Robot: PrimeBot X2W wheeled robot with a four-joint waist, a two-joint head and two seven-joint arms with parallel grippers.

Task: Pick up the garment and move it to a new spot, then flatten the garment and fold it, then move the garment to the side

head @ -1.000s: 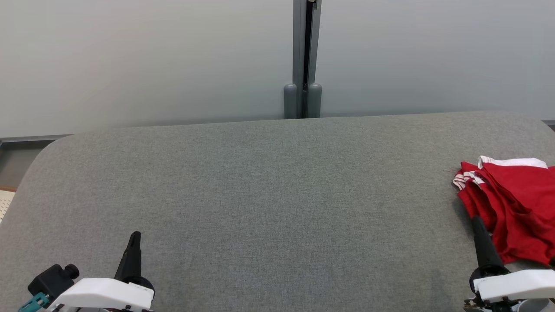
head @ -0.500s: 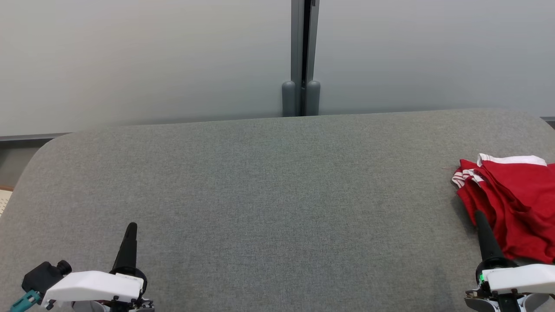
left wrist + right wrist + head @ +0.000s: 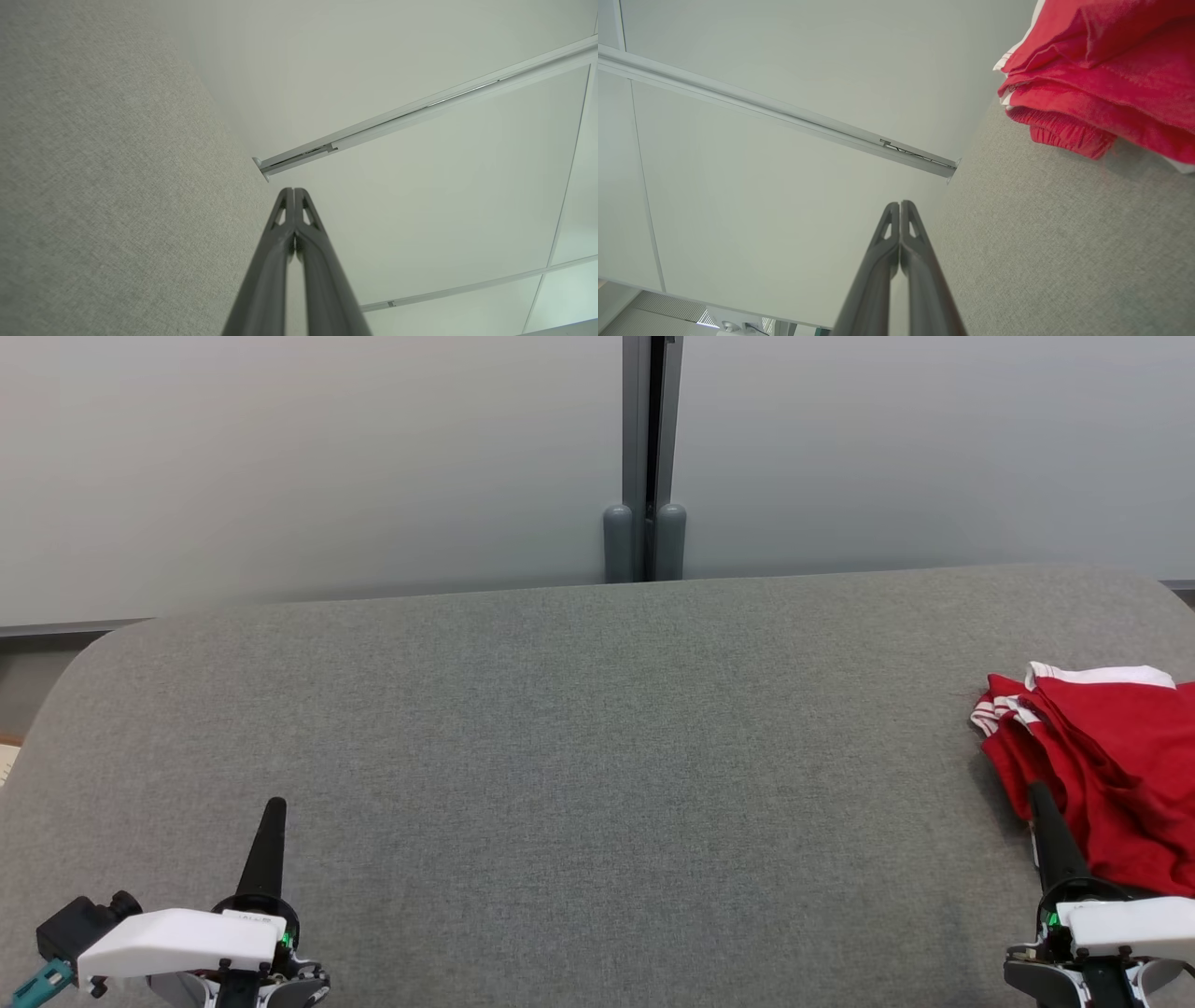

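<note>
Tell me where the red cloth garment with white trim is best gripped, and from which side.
I would grip the bunched left edge of the red cloth garment with white trim, near its striped cuff. Come from the robot's left with the right hand, opened first: the layers stack thickly there and face the grey fabric table.

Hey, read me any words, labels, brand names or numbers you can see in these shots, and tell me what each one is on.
No text here can be read.
Red garment: white stripes, with no print or label showing.
White casing behind the left gripper: a tiny dark mark, too small to read.
Grey table and wall: no writing.
</note>
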